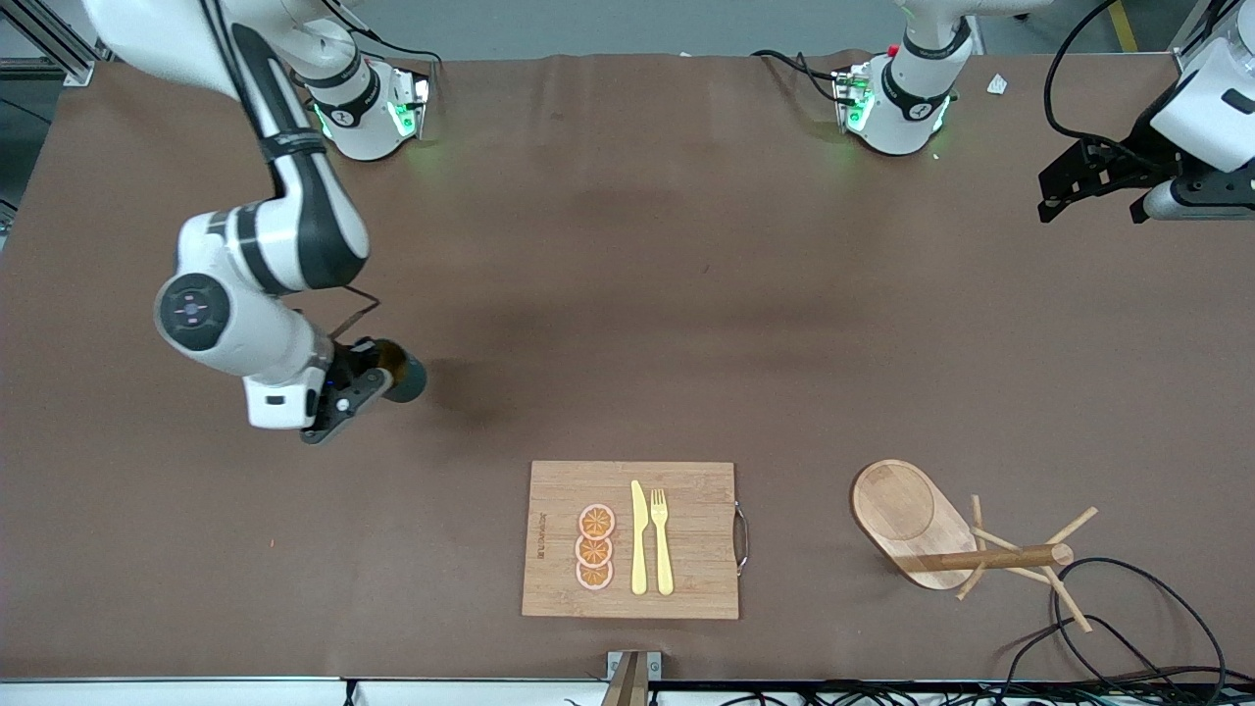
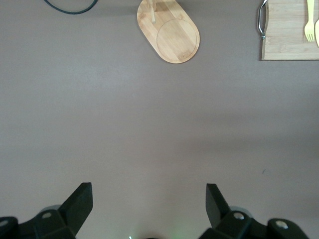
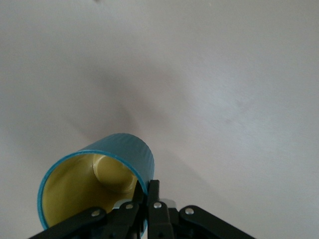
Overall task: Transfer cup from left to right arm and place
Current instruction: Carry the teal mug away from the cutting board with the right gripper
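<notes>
The cup (image 1: pixel 406 378) is dark teal with a mustard-yellow inside. My right gripper (image 1: pixel 371 380) is shut on its rim wall and holds it tilted on its side above the brown table, toward the right arm's end. In the right wrist view the cup (image 3: pixel 124 152) shows its open mouth, and the right gripper (image 3: pixel 148 188) pinches the wall, one finger inside and one outside. The handle is hidden. My left gripper (image 1: pixel 1088 191) is open and empty above the left arm's end of the table. It shows in the left wrist view (image 2: pixel 148 201) with only bare table under it.
A wooden cutting board (image 1: pixel 686 490) with orange slices (image 1: pixel 595 547), a yellow knife (image 1: pixel 638 539) and a fork (image 1: pixel 662 539) lies near the front camera. A wooden mug tree (image 1: pixel 907 510) stands toward the left arm's end, with black cables (image 1: pixel 1128 628) beside it.
</notes>
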{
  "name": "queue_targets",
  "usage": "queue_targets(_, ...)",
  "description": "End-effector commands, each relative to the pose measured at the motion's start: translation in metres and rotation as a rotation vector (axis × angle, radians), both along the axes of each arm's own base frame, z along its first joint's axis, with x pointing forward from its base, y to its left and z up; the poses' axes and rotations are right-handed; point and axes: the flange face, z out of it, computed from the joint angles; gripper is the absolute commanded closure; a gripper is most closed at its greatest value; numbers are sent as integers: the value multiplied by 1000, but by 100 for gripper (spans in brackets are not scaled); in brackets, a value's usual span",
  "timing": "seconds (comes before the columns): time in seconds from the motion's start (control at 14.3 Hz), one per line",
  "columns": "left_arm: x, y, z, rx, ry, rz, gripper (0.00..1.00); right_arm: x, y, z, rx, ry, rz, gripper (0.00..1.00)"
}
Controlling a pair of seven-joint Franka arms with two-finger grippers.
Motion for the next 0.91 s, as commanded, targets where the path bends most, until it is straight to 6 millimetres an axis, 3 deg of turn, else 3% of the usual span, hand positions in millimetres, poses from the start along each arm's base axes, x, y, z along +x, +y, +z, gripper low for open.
queue_targets(0.0,1,1,3,19,-17,-5,0,-13,-62,2,18,-4,149,100)
queue_targets(0.28,0,-2,4,20,-17,-14,0,-13,-164,-6,46,-27,341,100)
queue_targets(0.49,0,-1,4,20,-18,-14,0,-14,-205,-24,38,-74,465,100)
queue_targets(0.63,1,-1,4,19,-20,-14,0,-10,-213,-40,30,-87,494,100)
queue_targets(0.84,2,2,4,19,-18,-10,0,-4,-202,-61,20,-101,512,100)
